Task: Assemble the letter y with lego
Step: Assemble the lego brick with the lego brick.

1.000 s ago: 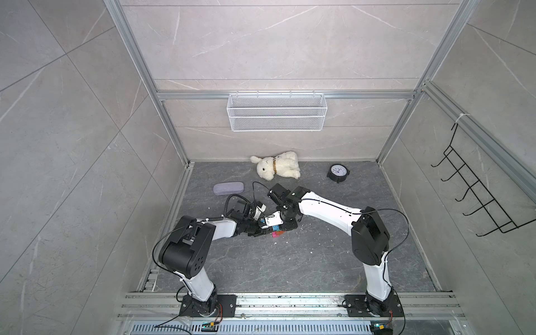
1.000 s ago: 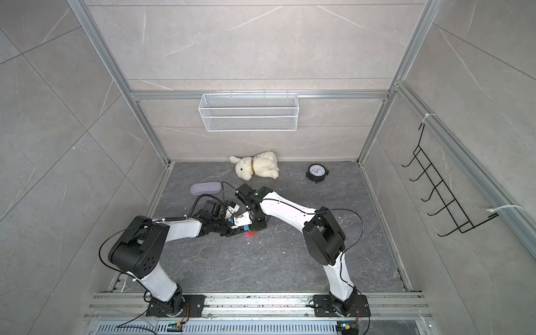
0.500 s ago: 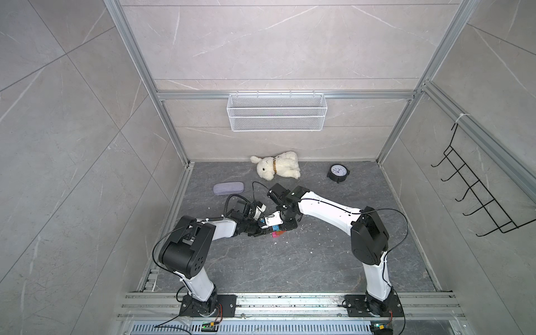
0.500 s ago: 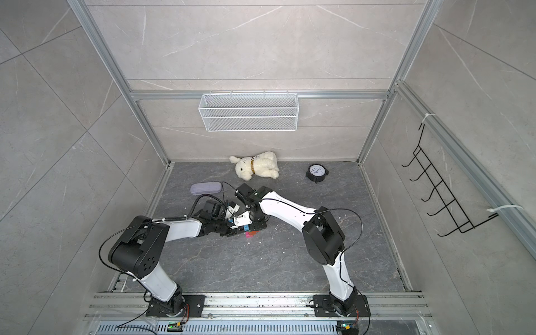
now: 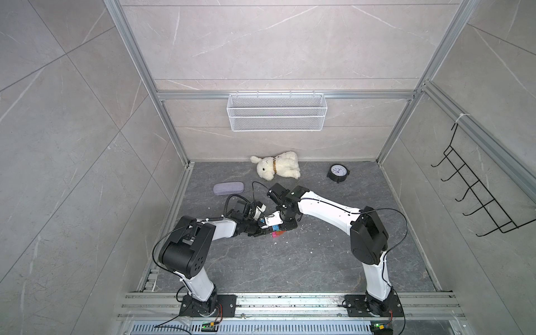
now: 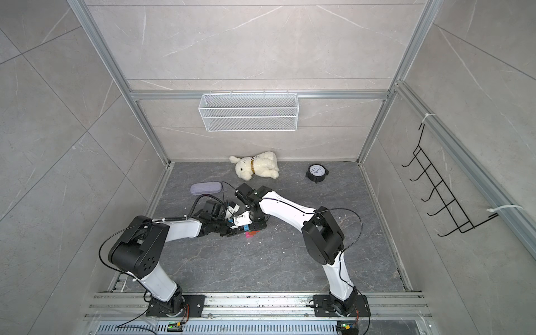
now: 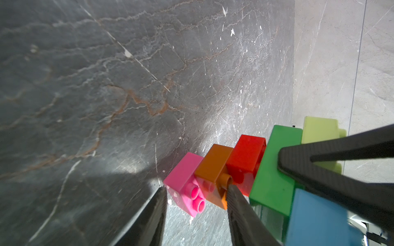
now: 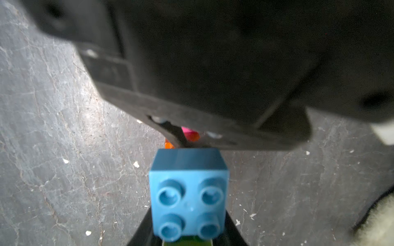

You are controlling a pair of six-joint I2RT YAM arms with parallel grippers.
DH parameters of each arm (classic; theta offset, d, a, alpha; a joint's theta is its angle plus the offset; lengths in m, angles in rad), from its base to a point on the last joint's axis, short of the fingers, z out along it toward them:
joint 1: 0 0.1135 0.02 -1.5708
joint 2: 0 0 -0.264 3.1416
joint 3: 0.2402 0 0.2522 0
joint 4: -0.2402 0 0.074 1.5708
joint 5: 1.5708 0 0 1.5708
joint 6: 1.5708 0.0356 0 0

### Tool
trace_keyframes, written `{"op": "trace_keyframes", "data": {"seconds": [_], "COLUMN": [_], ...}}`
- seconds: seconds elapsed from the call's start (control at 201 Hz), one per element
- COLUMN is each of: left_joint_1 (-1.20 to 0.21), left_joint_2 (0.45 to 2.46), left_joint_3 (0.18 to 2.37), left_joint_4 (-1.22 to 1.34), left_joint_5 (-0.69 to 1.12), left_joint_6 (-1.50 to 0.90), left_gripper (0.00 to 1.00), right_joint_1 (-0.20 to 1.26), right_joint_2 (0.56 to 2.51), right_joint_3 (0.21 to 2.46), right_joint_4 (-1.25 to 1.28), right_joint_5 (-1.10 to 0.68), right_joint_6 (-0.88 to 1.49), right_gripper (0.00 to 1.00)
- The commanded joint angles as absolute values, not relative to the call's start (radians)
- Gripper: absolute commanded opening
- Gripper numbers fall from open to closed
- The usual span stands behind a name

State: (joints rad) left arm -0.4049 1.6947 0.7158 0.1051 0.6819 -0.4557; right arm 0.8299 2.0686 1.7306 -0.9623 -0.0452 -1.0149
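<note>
As the two arms meet over the desk (image 5: 290, 261), you see the letter y (image 7: 247, 164) held between them, with its pink brick (image 7: 185, 187) low over the dark surface; whether it touches, you cannot tell. Your left claw (image 7: 197, 188) is clamped on the pink-and-orange end of the stem; your right claw (image 8: 187, 225) is clamped across the green bar (image 7: 273, 170), just beside the blue brick (image 8: 188, 196). A plush rabbit (image 5: 277, 168) and a small clock (image 5: 337, 173) lie well apart, by the back wall.

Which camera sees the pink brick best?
The left wrist view: the pink brick is big and sharp, studs showing. In both top views it is a tiny speck; the right wrist view shows a blurred sliver.
</note>
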Motion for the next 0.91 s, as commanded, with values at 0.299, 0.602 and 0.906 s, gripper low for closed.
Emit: {"op": "trace_keyframes", "data": {"seconds": [0.299,0.602,0.906], "left_joint_1": [-0.400,-0.400,-0.400], "left_joint_2": [1.731,1.729,1.722], "left_joint_3": [0.670,0.672,0.691], "left_joint_4": [-0.033,-0.031,-0.038], "left_joint_5": [0.550,0.550,0.554], "left_joint_6": [-0.434,-0.436,-0.437], "left_gripper": [0.48,0.48,0.48], "right_joint_1": [0.844,0.845,0.841], "right_joint_2": [2.238,2.252,2.192], "right_joint_3": [1.672,1.696,1.735], "right_joint_4": [-0.981,-0.983,-1.003], "right_joint_5": [-0.092,-0.087,-0.073], "right_joint_6": [-1.046,-1.042,-1.038], "right_gripper": [0.20,0.20,0.20]}}
